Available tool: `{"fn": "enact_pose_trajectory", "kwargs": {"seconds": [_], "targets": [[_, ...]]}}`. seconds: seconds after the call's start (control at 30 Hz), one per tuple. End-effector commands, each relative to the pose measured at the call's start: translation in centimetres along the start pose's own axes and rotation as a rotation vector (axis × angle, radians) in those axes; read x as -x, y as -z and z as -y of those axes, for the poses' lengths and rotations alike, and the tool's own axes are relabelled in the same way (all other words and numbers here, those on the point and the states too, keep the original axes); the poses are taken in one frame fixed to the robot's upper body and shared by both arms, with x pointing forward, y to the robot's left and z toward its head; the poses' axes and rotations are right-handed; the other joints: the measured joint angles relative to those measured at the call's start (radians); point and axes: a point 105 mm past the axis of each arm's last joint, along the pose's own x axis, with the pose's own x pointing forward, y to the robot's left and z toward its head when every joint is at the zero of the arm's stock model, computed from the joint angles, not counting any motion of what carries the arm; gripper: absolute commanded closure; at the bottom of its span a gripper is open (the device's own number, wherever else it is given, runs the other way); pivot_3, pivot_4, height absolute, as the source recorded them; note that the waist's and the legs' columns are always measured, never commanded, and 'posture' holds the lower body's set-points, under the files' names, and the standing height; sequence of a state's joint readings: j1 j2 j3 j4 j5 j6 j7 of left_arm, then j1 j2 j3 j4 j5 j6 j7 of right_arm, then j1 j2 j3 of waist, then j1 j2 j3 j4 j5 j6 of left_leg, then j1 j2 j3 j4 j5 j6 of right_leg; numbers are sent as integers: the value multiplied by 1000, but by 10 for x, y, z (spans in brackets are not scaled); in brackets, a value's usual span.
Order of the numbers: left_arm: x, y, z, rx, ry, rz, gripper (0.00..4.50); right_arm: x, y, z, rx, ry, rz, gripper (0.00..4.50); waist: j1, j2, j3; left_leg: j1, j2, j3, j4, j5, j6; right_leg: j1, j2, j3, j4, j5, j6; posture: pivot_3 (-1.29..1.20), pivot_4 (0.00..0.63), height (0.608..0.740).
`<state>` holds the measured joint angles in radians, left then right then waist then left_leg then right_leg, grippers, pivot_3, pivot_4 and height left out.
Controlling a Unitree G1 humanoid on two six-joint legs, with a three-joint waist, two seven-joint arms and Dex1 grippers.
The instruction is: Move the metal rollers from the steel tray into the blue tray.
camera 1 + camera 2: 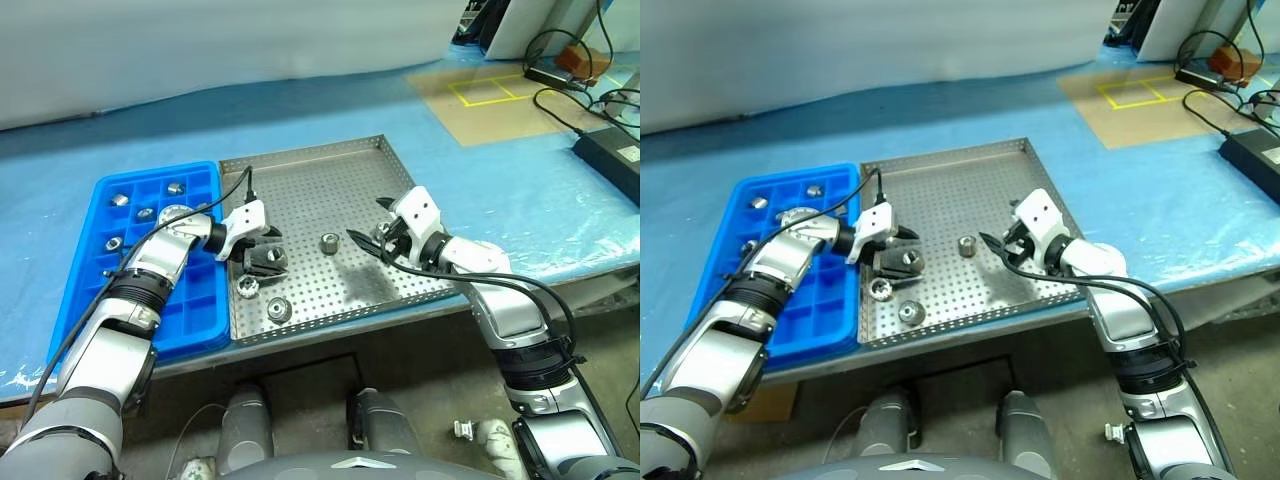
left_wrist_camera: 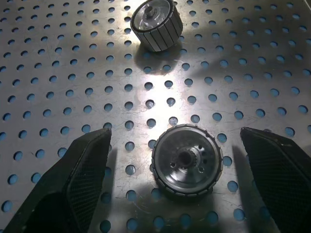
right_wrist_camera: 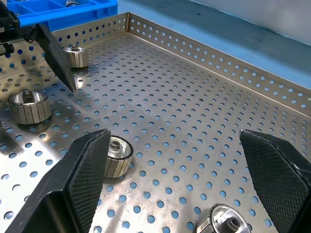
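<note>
The left hand (image 1: 262,248) hangs low over the lower left of the steel tray (image 1: 320,170), fingers spread wide and holding nothing. In its wrist view a roller (image 2: 187,160) stands on end between the two fingers (image 2: 82,179), hole facing up, touching neither, so the coming grip probably only needs a short drop and a squeeze across its round side. A second roller (image 2: 156,24) stands just beyond, also on end.

In the head view two rollers (image 1: 247,288) sit near the tray's lower left edge, below this hand, and another roller (image 1: 329,242) stands mid-tray between the hands. The right hand (image 1: 372,240), right of centre, is also open and empty, and points at that mid-tray roller.

Further left, the blue tray (image 1: 205,330) touches the steel tray's left rim; several rollers already sit in its upper compartments, though their exact count is hard to read.
</note>
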<state>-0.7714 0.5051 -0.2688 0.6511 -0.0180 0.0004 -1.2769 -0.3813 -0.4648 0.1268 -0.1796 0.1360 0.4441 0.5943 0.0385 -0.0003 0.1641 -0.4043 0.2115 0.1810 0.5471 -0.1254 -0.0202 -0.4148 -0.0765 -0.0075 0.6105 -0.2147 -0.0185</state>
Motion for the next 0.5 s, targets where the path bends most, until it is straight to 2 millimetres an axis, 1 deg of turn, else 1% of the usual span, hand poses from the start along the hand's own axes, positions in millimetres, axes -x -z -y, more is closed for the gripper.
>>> {"fn": "enact_pose_trajectory", "kwargs": {"seconds": [0.03, 0.07, 0.13, 0.17, 0.27, 0.37, 0.43, 0.5], "targets": [[-7, 9, 4, -4, 9, -44, 0, 3, -11, 5, 43, 24, 36, 59, 1, 0, 0, 0, 0, 0, 0, 0, 0, 1, 0, 0, 0, 0, 0, -260, 150, 740], [-8, 13, 4, -20, 8, -67, 0, 3, -11, 5, 43, 25, 36, 59, 1, 0, 0, 1, 0, 0, 0, 0, 0, 1, 0, 0, 0, 0, 0, -260, 150, 740], [-8, 20, 4, -8, -1, -92, 397, 3, -11, 5, 43, 26, 36, 0, 0, 1, 0, 3, -1, 0, 0, 0, 0, 4, -1, 0, -1, 0, 0, -261, 150, 740], [-8, 21, 5, -4, 6, -88, 628, 3, -10, 5, 42, 28, 35, 0, 0, 1, -1, 4, 0, 0, 0, 0, 0, 5, -1, 0, -1, 0, 0, -261, 150, 740], [-10, 23, 6, -9, 0, -103, 1586, 3, -10, 5, 41, 29, 36, 0, 0, 1, -1, 9, 0, 0, -1, 0, 0, 9, -1, 0, -2, 0, 0, -261, 150, 740], [-11, 21, 8, -16, 7, -90, 1586, 3, -10, 4, 41, 29, 36, 0, 0, 2, -1, 10, -1, 0, -1, 0, 0, 9, -1, 0, -2, 0, 0, -260, 150, 740], [-11, 19, 10, -13, 25, -74, 1914, 3, -10, 3, 41, 29, 37, 0, -1, 2, -1, 10, -1, 0, -1, 0, 0, 9, -1, 0, -2, 0, 0, -260, 150, 740], [-10, 19, 9, -26, 10, -83, 2389, 2, -10, 3, 42, 28, 37, 0, -1, 2, -1, 10, -1, 0, -1, 0, 0, 9, -1, 0, -2, 0, 0, -260, 150, 740]]}}
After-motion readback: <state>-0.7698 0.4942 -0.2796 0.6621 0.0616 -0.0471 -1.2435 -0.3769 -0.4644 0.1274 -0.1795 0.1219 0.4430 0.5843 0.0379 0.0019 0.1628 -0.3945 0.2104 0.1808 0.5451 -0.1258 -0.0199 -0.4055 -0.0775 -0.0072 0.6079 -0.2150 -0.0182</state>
